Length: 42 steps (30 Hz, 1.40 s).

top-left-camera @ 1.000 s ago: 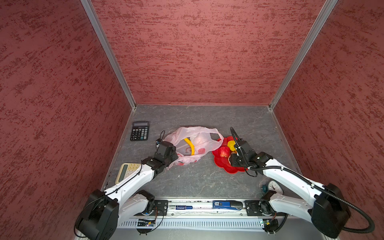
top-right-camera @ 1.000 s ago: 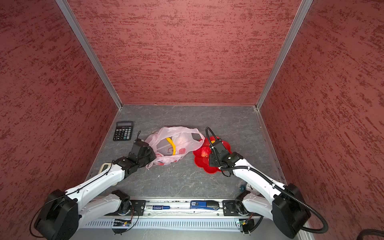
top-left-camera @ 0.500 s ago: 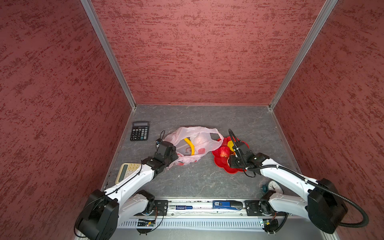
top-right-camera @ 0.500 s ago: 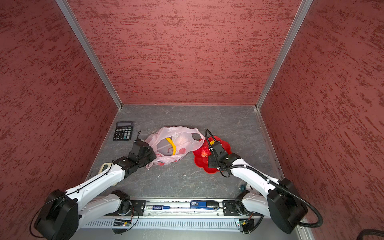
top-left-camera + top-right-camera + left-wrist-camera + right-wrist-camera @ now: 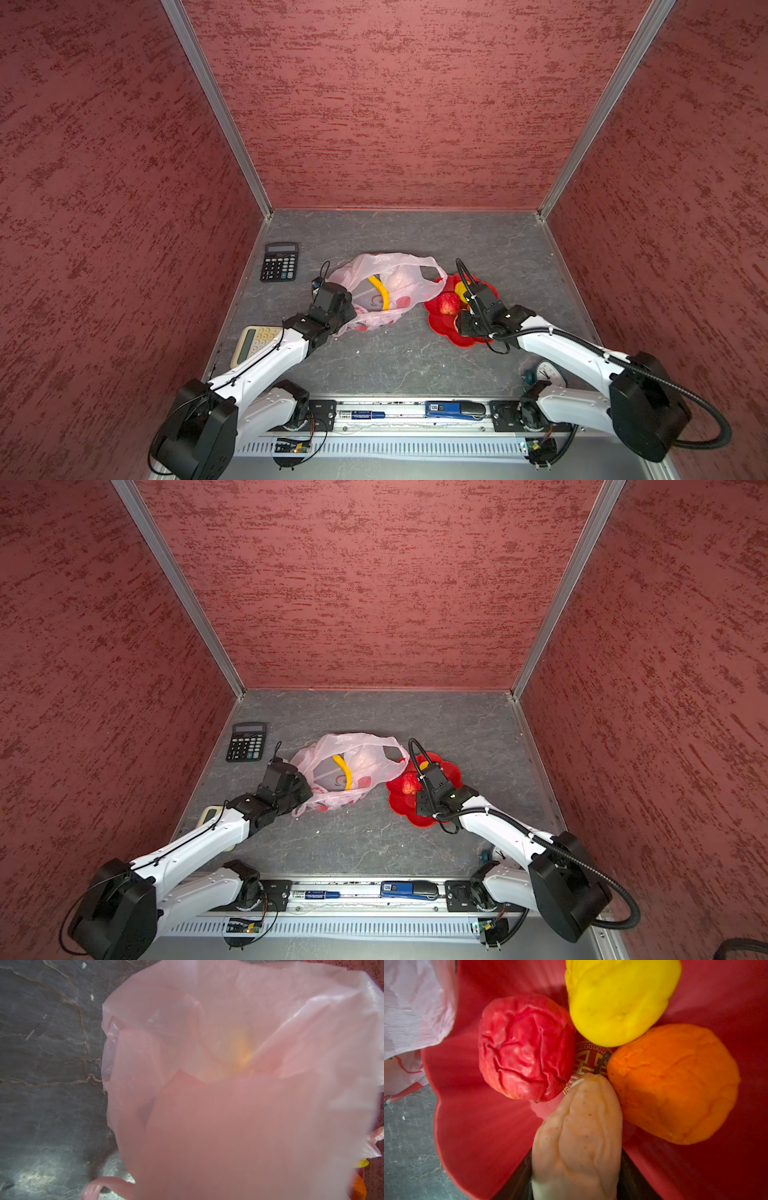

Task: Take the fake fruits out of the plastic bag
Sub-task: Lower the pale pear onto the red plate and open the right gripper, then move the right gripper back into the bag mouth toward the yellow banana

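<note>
The pale-pink plastic bag (image 5: 390, 282) (image 5: 357, 762) lies mid-table, and the yellow banana (image 5: 380, 291) shows through it. My left gripper (image 5: 347, 309) is shut on the bag's near-left edge. The film (image 5: 249, 1105) covers the left wrist view, with a yellow blur behind it. The red dish (image 5: 440, 328) (image 5: 477, 1136) holds a red fruit (image 5: 525, 1047) (image 5: 448, 304), a yellow fruit (image 5: 618, 1001) and an orange (image 5: 675, 1084). My right gripper (image 5: 576, 1167) (image 5: 462, 320) is low over the dish, shut on a cream lumpy fruit (image 5: 579, 1126) between its dark fingers (image 5: 517, 1178).
A black calculator (image 5: 279, 262) lies at the far left by the wall. A beige calculator (image 5: 253, 343) sits under my left forearm. A small clock (image 5: 550, 372) lies at the front right near the right arm's base. Red walls close in three sides.
The right arm has shifted slightly over the dish with the cream fruit still held. The left arm and the bag have not moved.
</note>
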### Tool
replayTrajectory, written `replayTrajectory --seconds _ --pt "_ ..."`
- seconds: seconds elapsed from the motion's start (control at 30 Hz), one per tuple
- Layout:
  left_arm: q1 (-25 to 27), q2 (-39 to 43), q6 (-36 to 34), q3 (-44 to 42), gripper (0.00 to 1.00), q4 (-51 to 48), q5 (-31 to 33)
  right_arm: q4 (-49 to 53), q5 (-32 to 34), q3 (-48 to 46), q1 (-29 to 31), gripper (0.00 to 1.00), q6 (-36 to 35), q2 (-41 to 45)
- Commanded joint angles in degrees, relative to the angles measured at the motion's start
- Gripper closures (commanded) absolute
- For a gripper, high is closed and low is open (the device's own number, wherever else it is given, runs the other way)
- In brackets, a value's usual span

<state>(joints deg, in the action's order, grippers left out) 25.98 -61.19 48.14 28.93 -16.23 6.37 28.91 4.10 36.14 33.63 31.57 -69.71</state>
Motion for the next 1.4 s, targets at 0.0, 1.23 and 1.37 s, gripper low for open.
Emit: replayTrajectory --seconds 0.0,1.23,1.37 --pt "-0.14 0.17 -0.50 0.77 0.99 1.03 -0.04 -0.96 0.38 -0.28 -0.40 0.45 0.55 -0.08" --pt "0.21 -1.46 -2.42 2.27 0.99 1.49 -2.86 -5.46 -1.79 29.44 6.90 0.48 -12.64 -12.68" --pt "0.24 -1.35 -2.58 2.10 0.99 1.47 -2.68 -8.18 -3.73 33.46 10.07 0.51 -13.72 -19.19"
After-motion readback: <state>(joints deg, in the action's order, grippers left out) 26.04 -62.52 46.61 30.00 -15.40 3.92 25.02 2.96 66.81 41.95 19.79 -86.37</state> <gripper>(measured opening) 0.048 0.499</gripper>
